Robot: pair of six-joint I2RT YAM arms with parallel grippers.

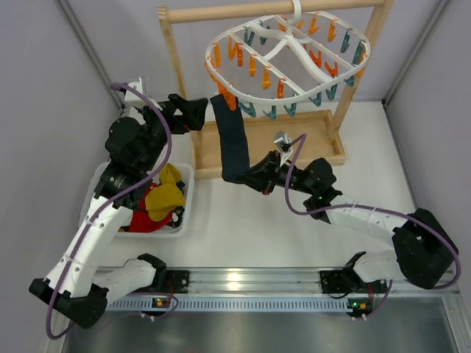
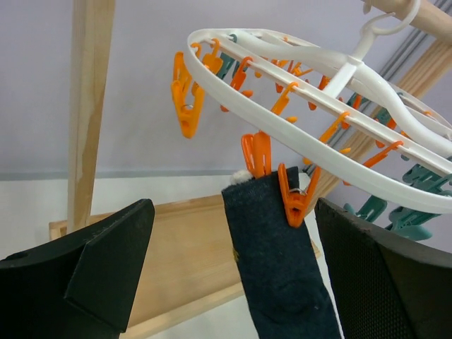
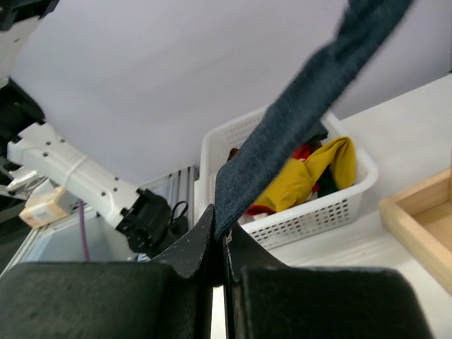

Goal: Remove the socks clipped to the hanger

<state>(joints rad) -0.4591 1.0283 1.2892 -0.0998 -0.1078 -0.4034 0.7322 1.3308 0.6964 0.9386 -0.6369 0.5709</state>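
Nearly done: red/yellow socks (image 1: pixel 163 197) sit in basket (image 1: pixel 184 209) at 9 o'clock on bench (image 1: pixel 243 235). One dark sock (image 1: pixel 234 143) remains, clipped at hanger (image 1: pixel 294 48) rim's 8 o'clock. Right fingers (image 3: pixel 219 247) pinch its lower end; left fingers (image 1: pixel 193 114) gape wide, empty, near orange clip (image 2: pixel 293 198).

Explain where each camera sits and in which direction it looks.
Top external: above and behind the arms, looking down at the table, hanger, dark sock and basket; both arms show.
Left wrist: on the left arm, looking across at the hanger's clips; open left claw frames the sock.
Right wrist: on the right arm, facing the basket; right claw shut on the sock.
Shared: the dark sock, in all three.
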